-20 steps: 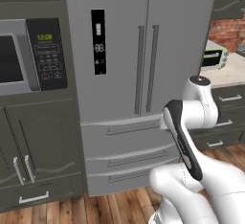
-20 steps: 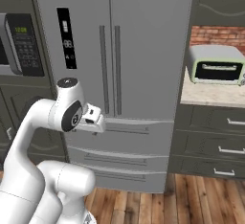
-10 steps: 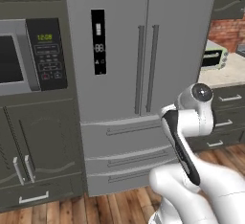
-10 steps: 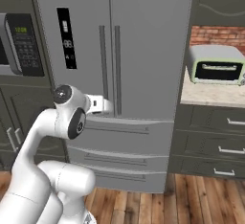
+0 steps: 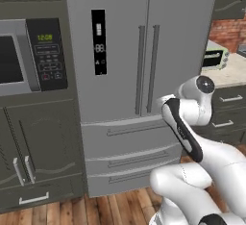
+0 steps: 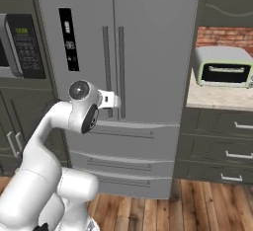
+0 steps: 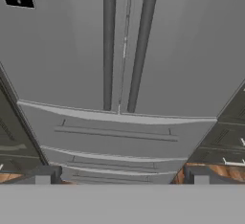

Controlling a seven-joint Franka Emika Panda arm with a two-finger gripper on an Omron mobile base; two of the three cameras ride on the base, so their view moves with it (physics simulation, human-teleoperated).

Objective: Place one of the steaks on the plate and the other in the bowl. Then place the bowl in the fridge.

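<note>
The tall grey fridge [image 5: 125,51] stands straight ahead with both doors and its lower drawers shut. Its two long vertical handles [image 7: 127,41] run side by side down the middle. My gripper [image 7: 122,177] is open, nothing between its fingertips [image 7: 43,175], and it faces the fridge front a short way off. From the right base view the gripper [image 6: 114,99] hangs level with the lower ends of the handles [image 6: 113,72], not touching them. The steaks, the plate and the bowl are out of view.
A built-in microwave [image 5: 29,56] sits left of the fridge above dark cabinet doors [image 5: 33,166]. To the right, a pale green toaster oven [image 6: 222,67] stands on a counter over drawers [image 6: 217,136]. Wooden floor [image 6: 212,205] runs along the front.
The arm has swung and the hand has risen slightly and moved right, closer to the fridge's door handles. The jaws have stayed wide apart and the fridge shut.
</note>
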